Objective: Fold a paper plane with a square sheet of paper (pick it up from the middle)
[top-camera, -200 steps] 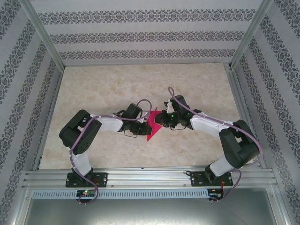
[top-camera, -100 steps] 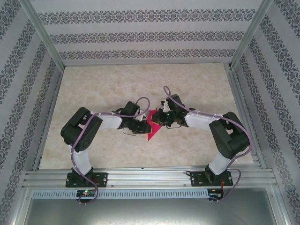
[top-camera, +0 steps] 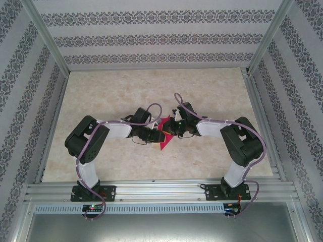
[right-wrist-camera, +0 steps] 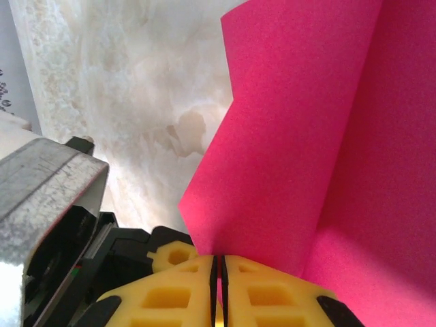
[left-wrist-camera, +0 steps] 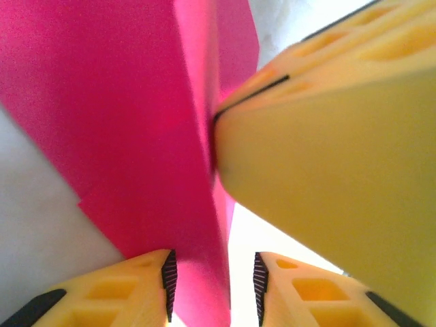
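Note:
The square sheet of paper is magenta-pink, creased into upright folded layers, and is held off the table between both arms at mid-table. My right gripper is shut on the lower edge of the paper. In the left wrist view its yellow fingers pinch the fold from the upper right. My left gripper stands open around the paper. The sheet lies against the left pad, with a clear gap to the right pad. From above, the left gripper and right gripper face each other across the paper.
The beige marbled table stretches free behind and beside the arms. Patterned walls and a metal frame close it in. The left gripper's black and grey body sits close beside my right fingers.
My left gripper's jaws have parted and let go of the paper. The right arm has shifted slightly left with the sheet, which looks narrower from above.

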